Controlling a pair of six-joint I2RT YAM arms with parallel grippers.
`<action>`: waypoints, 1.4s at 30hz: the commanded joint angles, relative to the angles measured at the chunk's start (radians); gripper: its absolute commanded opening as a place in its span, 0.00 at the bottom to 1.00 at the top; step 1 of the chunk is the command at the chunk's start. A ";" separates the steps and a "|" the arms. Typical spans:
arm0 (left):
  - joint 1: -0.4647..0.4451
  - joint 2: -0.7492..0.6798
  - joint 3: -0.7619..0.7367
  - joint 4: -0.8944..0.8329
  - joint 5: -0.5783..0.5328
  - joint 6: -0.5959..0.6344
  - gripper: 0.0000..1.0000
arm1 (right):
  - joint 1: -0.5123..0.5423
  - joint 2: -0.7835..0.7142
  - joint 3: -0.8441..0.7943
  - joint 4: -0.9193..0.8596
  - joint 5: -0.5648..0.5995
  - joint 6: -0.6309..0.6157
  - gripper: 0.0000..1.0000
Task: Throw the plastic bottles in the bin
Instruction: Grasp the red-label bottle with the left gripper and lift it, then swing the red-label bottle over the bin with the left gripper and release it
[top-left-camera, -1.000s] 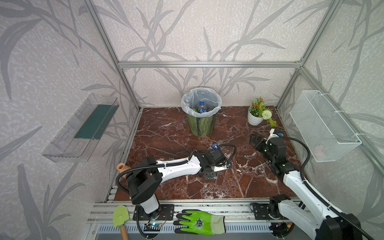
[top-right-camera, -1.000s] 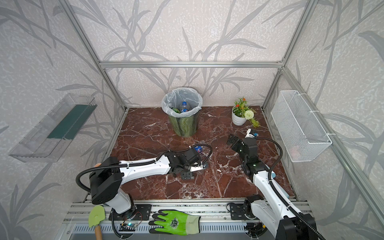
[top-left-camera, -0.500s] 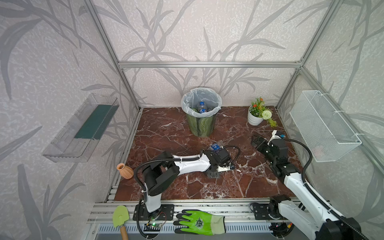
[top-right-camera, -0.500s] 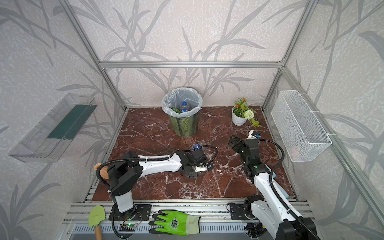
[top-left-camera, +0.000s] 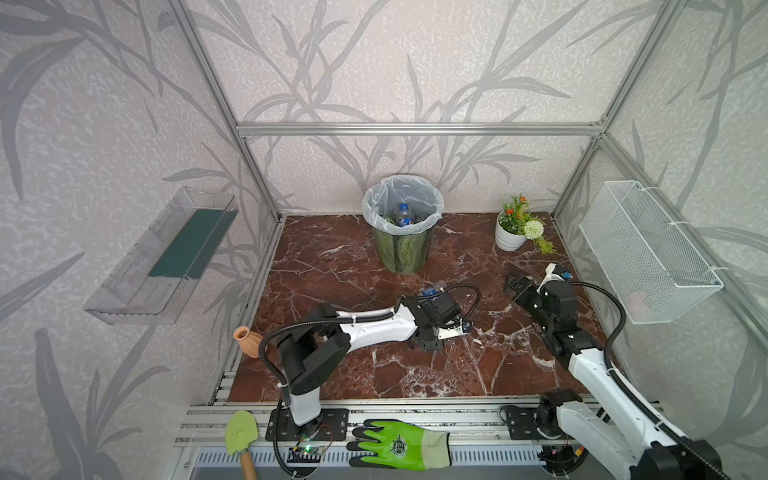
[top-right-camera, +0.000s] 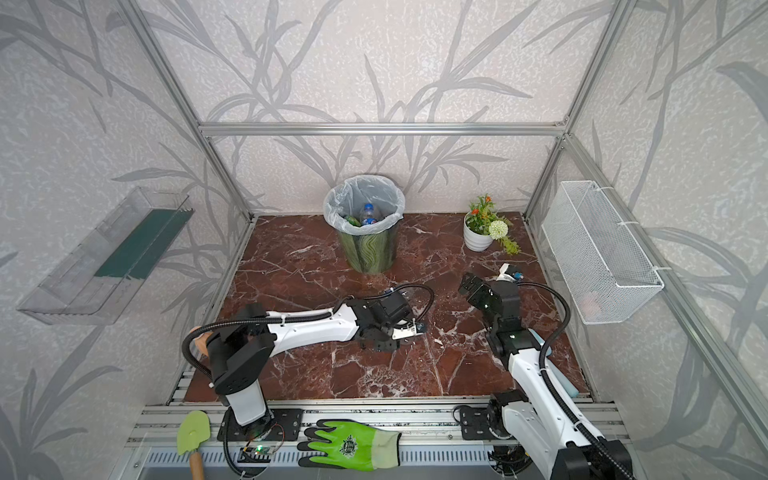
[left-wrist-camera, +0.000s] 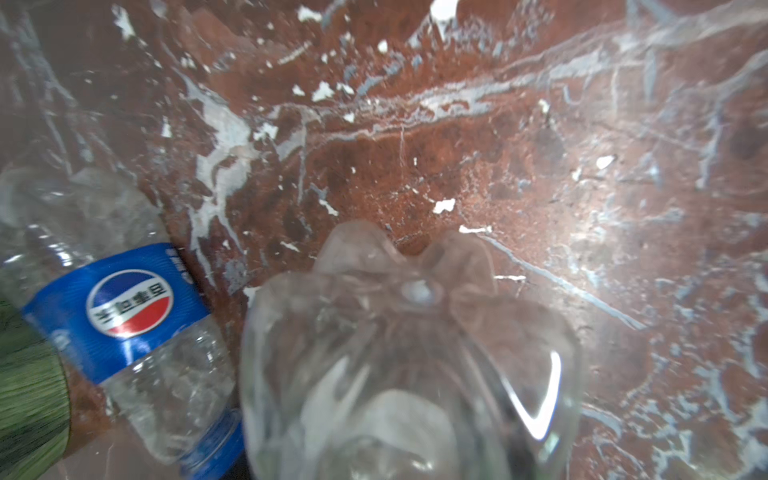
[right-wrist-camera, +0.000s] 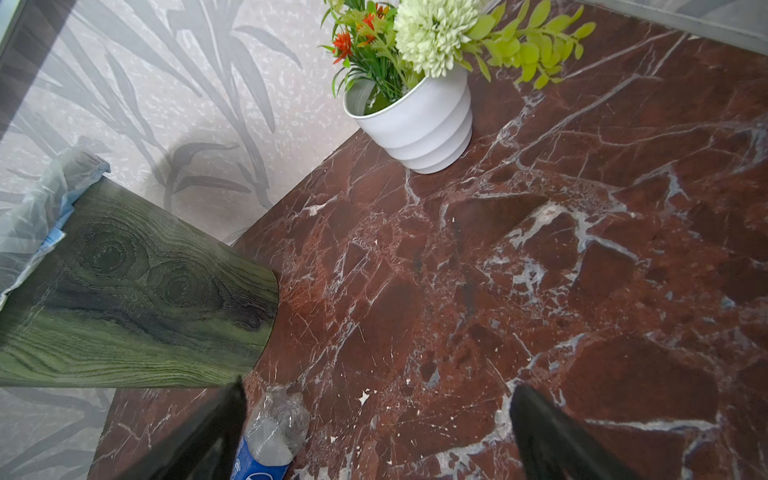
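**Spotter:** What could have gone wrong for you at that point?

**Reviewer:** You had your left pincer (top-left-camera: 430, 338) down at a clear plastic bottle (left-wrist-camera: 407, 365) over the red marble tabletop (top-left-camera: 332, 266). A second clear bottle with a blue label (left-wrist-camera: 124, 316) lay just beside it. A squeeze on that rounded, slippery base could have shot the bottle out sideways or knocked its neighbour rolling.

**Spotter:** And the grip itself?

**Reviewer:** The wrist view showed only the bottle's base and no fingers, so I couldn't tell whether you had closed on it. Your right pincer (right-wrist-camera: 382, 432) stood wide apart, holding nothing. The round green wavy-striped bin with its white liner (top-left-camera: 401, 249) stood well apart at the back, with bottles already inside.
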 joint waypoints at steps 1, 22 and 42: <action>0.034 -0.113 -0.026 0.069 0.059 -0.072 0.44 | -0.003 -0.008 -0.008 0.011 -0.007 0.009 0.99; 0.230 -0.770 0.014 0.680 -0.148 -0.112 0.42 | -0.006 0.063 0.015 0.085 -0.078 0.035 1.00; 0.584 -0.112 0.504 0.547 0.240 -0.427 0.99 | -0.006 -0.027 0.021 0.010 -0.071 0.032 0.98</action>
